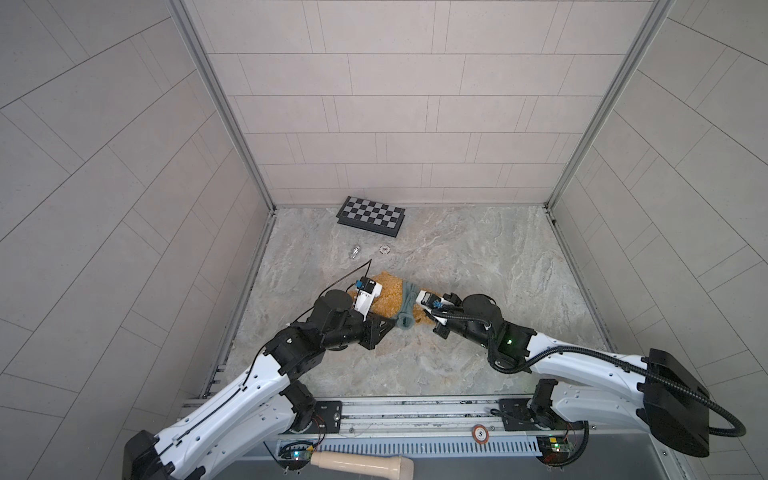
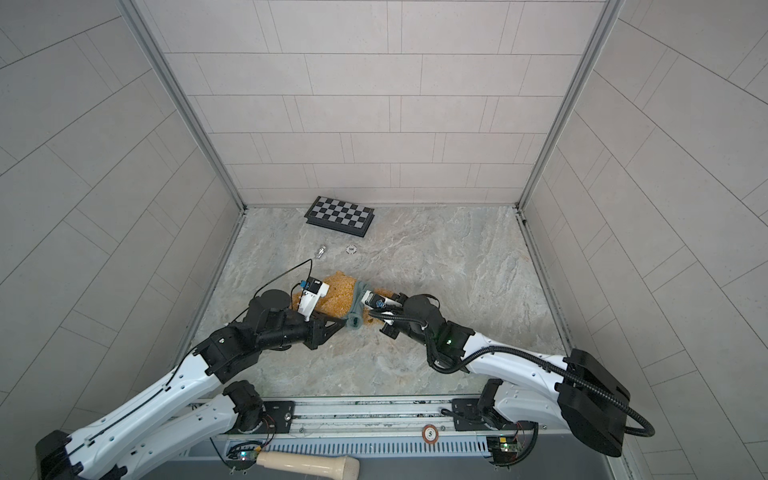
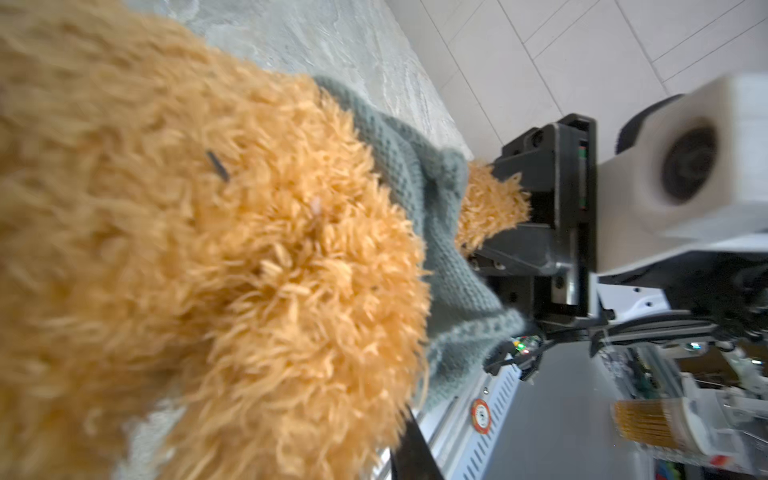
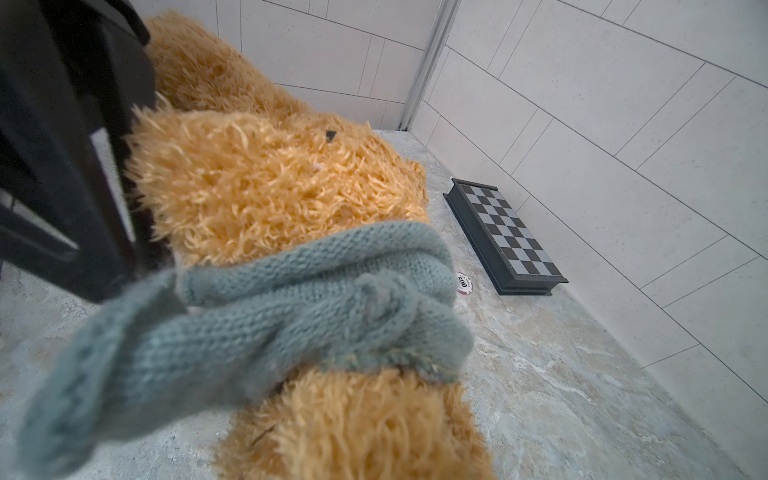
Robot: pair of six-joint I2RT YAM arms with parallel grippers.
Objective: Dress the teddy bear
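Golden-brown shaggy plush teddy bear [image 1: 384, 297] lies just 9 o'clock of centre on the marbled tabletop [image 1: 478, 270], with a grey-green knitted garment [image 1: 406, 307] bunched round its middle, seemingly half on. Right gripper [image 3: 498, 208] pinches its fur; whether the left gripper [image 1: 394, 324] grips anything, I cannot tell.

You have one bear [image 1: 388, 297], one grey-blue knit [image 1: 407, 309], one folded chessboard [image 1: 371, 216], two chips [image 1: 385, 249] [image 1: 480, 434], one small clear piece [image 1: 354, 251], one pale wooden handle [image 1: 361, 462], your two arms [image 1: 249, 386] [image 1: 590, 361], two wrist cameras [image 1: 368, 295] [image 1: 426, 299], two lit boards [image 1: 296, 455] [image 1: 557, 444], one rail [image 1: 415, 411], three tiled walls [image 1: 395, 104] [image 1: 104, 208] [image 1: 685, 208], one surface [image 1: 478, 257]
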